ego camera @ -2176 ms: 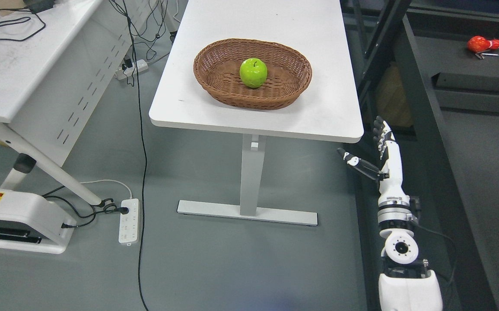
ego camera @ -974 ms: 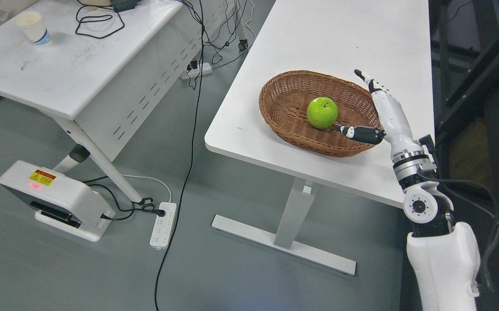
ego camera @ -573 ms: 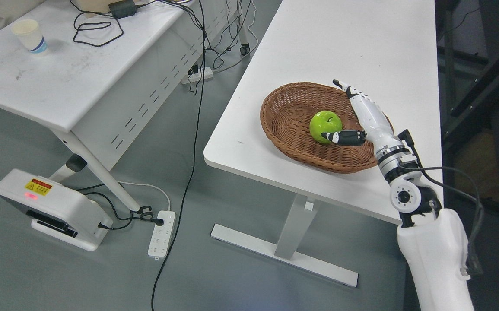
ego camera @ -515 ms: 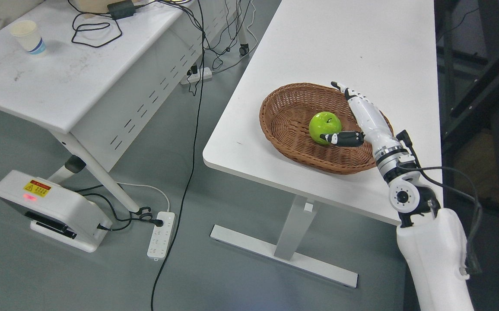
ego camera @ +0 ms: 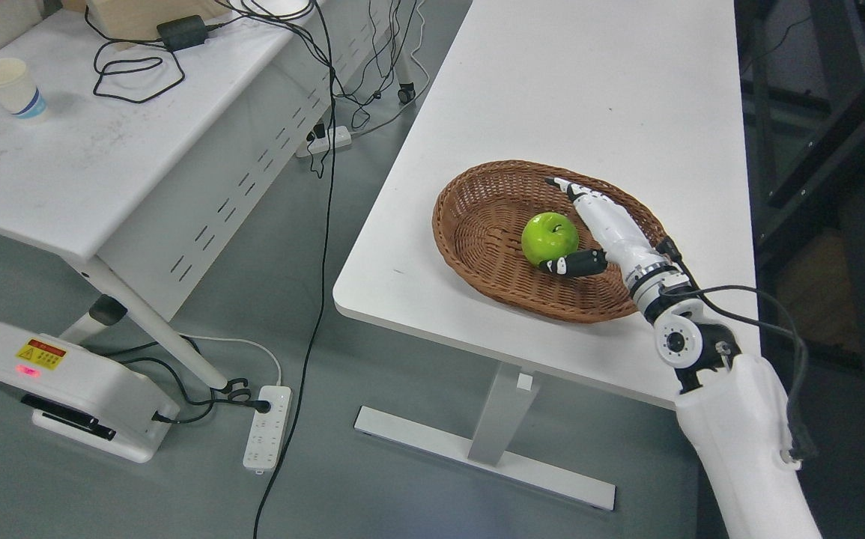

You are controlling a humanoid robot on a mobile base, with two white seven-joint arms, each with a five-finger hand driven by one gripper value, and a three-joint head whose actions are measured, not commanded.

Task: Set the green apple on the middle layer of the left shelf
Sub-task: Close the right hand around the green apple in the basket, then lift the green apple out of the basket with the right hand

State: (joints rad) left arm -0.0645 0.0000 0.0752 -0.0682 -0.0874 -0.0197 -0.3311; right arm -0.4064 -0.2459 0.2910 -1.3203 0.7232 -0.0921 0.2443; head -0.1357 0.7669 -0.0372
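We are finding the round green apple (ego camera: 549, 238) sitting in the oval brown wicker basket (ego camera: 477, 224) on the white table (ego camera: 552, 90); the right hand (ego camera: 597, 232) is lying alongside, fingers extended and thumb beneath, cupping without gripping, evidently to enclose it.

The right hand (ego camera: 589, 224), which earlier was beside the tabletop's (ego camera: 552, 90) edge, has reached into the wicker basket (ego camera: 477, 224). Its thumb now lies against the near side of the green apple (ego camera: 549, 237) and its fingers (ego camera: 563, 185) extend just beyond it. The camera view has also shifted.
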